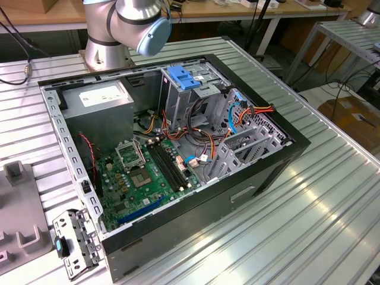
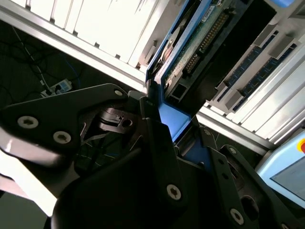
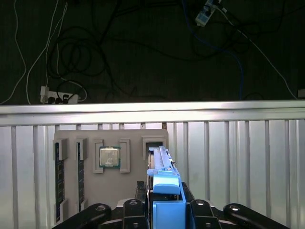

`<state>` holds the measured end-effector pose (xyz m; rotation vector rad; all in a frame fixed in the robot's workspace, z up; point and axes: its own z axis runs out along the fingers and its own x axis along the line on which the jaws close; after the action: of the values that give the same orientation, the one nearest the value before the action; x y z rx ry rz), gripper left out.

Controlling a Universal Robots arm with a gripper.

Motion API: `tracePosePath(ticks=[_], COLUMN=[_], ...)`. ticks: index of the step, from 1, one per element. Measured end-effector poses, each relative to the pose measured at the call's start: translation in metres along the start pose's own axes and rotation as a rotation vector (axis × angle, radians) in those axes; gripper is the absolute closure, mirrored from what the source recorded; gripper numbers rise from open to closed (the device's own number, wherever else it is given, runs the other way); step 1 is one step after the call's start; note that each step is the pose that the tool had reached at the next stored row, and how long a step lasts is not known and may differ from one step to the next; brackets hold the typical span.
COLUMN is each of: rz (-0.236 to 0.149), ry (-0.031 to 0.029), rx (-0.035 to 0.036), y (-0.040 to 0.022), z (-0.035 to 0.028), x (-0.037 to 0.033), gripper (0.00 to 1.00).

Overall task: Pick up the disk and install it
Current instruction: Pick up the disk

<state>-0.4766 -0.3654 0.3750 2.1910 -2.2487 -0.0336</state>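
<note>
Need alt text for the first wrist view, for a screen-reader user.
The gripper holds the disk, blue-railed and seen edge-on, above a ribbed metal table. Beyond it a grey tray carries a processor chip and memory sticks. Past the table's edge, cables and a power strip lie on a dark floor.

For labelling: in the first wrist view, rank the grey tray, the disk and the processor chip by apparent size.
The grey tray
the disk, edge-on, nearest the camera, so inflated
the processor chip

Bright overhead light glares off the ribbed table (image 1: 332, 196).
</note>
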Motion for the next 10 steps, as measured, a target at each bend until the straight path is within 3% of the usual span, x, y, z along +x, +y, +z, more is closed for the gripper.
tracePosePath(ticks=[10], rz=[0.0], ry=[0.0], rx=[0.0001], y=[0.0001], z=[-0.0039], x=[0.0], gripper=[0.63])
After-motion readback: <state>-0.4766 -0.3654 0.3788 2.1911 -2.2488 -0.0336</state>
